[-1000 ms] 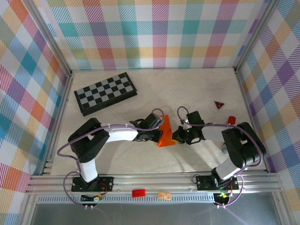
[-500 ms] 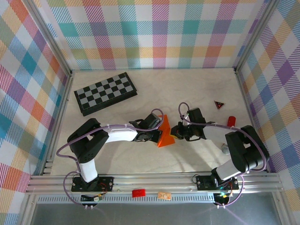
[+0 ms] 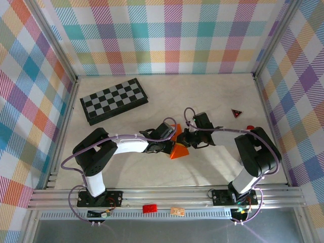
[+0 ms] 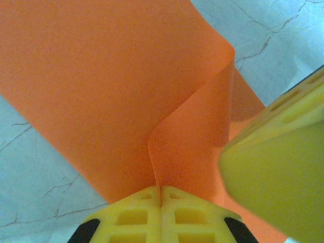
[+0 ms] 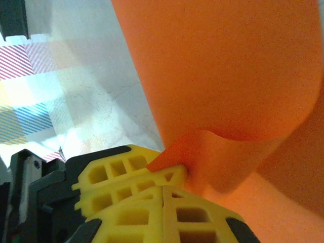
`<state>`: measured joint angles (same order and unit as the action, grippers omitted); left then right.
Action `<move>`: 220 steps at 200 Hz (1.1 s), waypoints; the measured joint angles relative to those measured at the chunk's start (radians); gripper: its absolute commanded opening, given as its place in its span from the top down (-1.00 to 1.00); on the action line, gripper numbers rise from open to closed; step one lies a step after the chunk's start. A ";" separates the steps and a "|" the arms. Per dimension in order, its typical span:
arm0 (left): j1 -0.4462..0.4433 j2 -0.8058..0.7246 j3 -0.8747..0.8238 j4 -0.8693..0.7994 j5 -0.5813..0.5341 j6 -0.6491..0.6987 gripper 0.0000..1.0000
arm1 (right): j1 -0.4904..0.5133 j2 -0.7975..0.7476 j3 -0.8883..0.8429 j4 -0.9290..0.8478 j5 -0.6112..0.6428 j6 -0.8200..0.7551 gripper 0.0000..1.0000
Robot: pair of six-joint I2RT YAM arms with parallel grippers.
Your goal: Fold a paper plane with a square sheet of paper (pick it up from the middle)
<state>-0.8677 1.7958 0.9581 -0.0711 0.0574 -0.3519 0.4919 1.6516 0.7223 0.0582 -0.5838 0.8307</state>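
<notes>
Orange paper (image 3: 179, 150), thin, limp and easily creased, is held mid table (image 3: 126, 174), pinched at a raised fold by the left gripper (image 4: 161, 196) and with the shut right gripper (image 5: 163, 186) against it; light grips near creases are advised

1. Top view: bright, even, diffuse lighting; the arms (image 3: 131, 147) cast faint soft shadows on the worktop (image 3: 212, 167).
2. Wrist views: the square sheet of paper (image 4: 101, 76) renders soft and grainy.
3. Right wrist view: washed-out glare on the worktop.

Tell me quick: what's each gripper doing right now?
Left gripper: shut on a fold of the orange sheet of paper.
Right gripper: shut, tips against the paper; grip unclear.
</notes>
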 measured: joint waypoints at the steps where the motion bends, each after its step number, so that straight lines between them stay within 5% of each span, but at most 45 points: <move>1: 0.000 0.000 0.000 0.000 0.000 0.000 0.95 | 0.000 0.001 0.000 0.001 0.000 0.000 0.94; 220: 0.000 -0.007 -0.015 0.015 0.000 0.002 0.95 | -0.056 0.050 0.009 -0.051 0.137 -0.004 0.94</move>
<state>-0.8677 1.7885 0.9428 -0.0559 0.0570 -0.3500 0.4358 1.7020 0.7315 0.0067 -0.4469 0.8268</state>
